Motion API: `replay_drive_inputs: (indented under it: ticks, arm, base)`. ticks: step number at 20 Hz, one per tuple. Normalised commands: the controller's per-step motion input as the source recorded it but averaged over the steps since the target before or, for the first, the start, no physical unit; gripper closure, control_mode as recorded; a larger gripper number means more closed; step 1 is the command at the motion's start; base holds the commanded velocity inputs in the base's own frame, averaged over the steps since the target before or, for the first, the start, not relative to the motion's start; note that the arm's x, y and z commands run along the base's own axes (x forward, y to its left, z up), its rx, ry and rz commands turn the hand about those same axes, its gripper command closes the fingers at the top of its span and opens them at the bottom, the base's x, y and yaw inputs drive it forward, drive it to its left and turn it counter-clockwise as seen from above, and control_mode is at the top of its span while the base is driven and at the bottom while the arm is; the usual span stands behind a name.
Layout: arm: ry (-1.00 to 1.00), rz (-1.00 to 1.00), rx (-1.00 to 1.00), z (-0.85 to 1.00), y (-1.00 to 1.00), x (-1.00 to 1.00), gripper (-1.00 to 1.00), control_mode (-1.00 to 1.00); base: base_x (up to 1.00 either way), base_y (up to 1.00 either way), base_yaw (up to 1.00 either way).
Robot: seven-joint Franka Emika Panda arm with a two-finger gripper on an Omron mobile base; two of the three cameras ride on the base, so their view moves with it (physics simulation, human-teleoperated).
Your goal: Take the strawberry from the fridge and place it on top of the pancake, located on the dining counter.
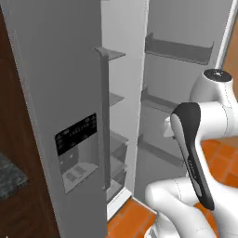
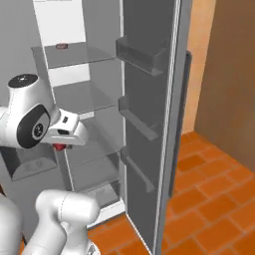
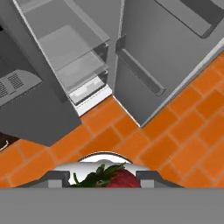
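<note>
The strawberry (image 3: pixel 117 179), red with green leaves, sits between the fingertips of my gripper (image 3: pixel 104 180), which is shut on it. From the right base view the gripper (image 2: pixel 60 146) hangs in front of the fridge's middle shelves, with a bit of the red strawberry (image 2: pixel 60 147) showing under the white hand. The grey fridge (image 1: pixel 56 93) has its left door with the black dispenser panel (image 1: pixel 76 135) shut and its right door (image 2: pixel 149 99) swung wide open. In the hand view I look down on the fridge's (image 3: pixel 70 52) lower shelves and the floor. The pancake and the dining counter are out of view.
The open door's bins (image 2: pixel 142 57) jut out to the right of the hand. A small reddish item (image 2: pixel 62 46) lies on an upper shelf. Orange tiled floor (image 2: pixel 209 199) spreads to the right. A brown wooden panel (image 2: pixel 226 74) stands beyond the door.
</note>
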Motion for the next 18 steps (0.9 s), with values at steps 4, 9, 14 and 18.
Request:
replay_drive_inputs:
  ticks: [4, 9, 14, 18]
  arm:
    - [0.0, 0.0, 0.0, 0.0, 0.0, 0.0, 1.0, 1.0]
    - [0.0, 0.0, 0.0, 0.0, 0.0, 0.0, 1.0, 1.0]
    - [0.0, 0.0, 0.0, 0.0, 0.0, 0.0, 1.0, 1.0]
    - [0.0, 0.0, 0.0, 0.0, 0.0, 0.0, 1.0, 1.0]
  base:
    - [-0.17, 0.37, -0.84]
    - [-0.14, 0.16, -0.92]
    - [-0.19, 0.01, -0.96]
    - [-0.08, 0.0, -0.98]
